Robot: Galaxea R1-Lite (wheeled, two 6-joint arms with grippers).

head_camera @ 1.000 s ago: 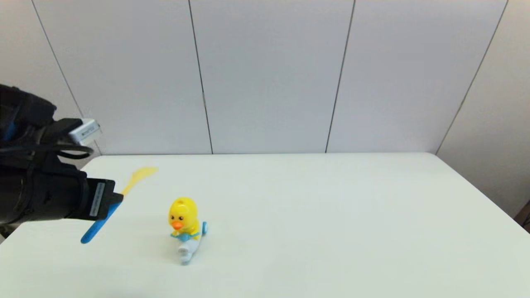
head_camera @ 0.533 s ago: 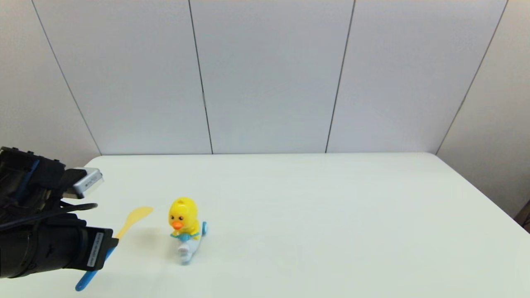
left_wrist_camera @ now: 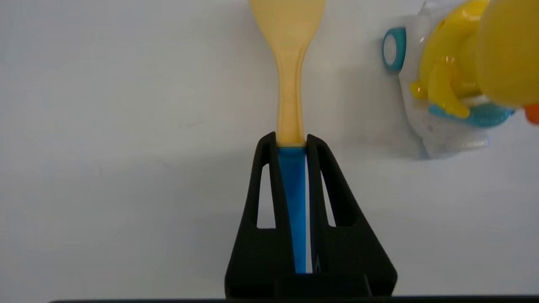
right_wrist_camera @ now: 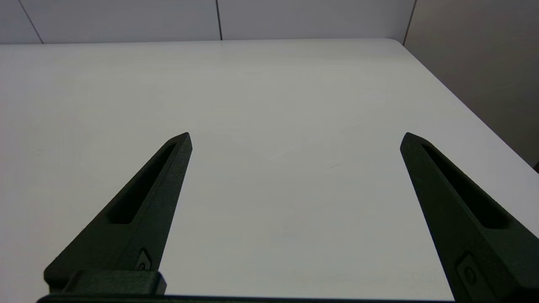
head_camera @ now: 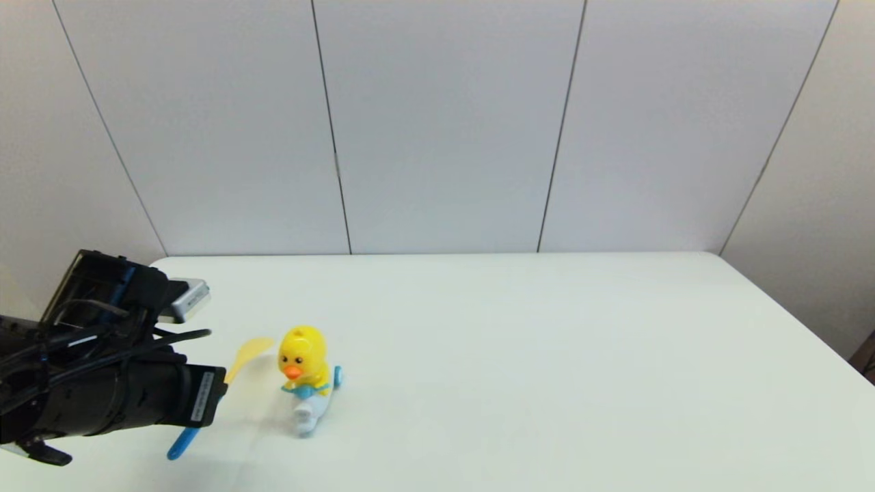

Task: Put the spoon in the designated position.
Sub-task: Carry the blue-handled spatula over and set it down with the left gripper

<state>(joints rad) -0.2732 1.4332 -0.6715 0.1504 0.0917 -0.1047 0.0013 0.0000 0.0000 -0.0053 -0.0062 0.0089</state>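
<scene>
The spoon (left_wrist_camera: 290,97) is clamped in the left tool (left_wrist_camera: 291,141), whose two black fingers (left_wrist_camera: 322,168) press on either side of the blue handle right where it meets the pale yellow neck; the yellow bowl sticks out past the fingertips and the blue end trails out behind the tool's body, as the head view shows (head_camera: 183,443). In that view the left tool (head_camera: 217,389) sits low over the near left part of the white desk (head_camera: 519,355), with the spoon (head_camera: 247,352) tilted, bowl higher and farther from the robot. Just beside the bowl, on the tool's right, stands one yellow duck toy (head_camera: 303,362) with an orange beak on a white-and-blue base; bowl and duck are close but show a gap between them in the wrist view, where the duck (left_wrist_camera: 459,80) lies off to one side of the spoon. The right tool (right_wrist_camera: 294,139) hangs over bare desk (right_wrist_camera: 273,97), well apart from all this, fingers spread wide with nothing between them. One spoon, one duck, two tools.
</scene>
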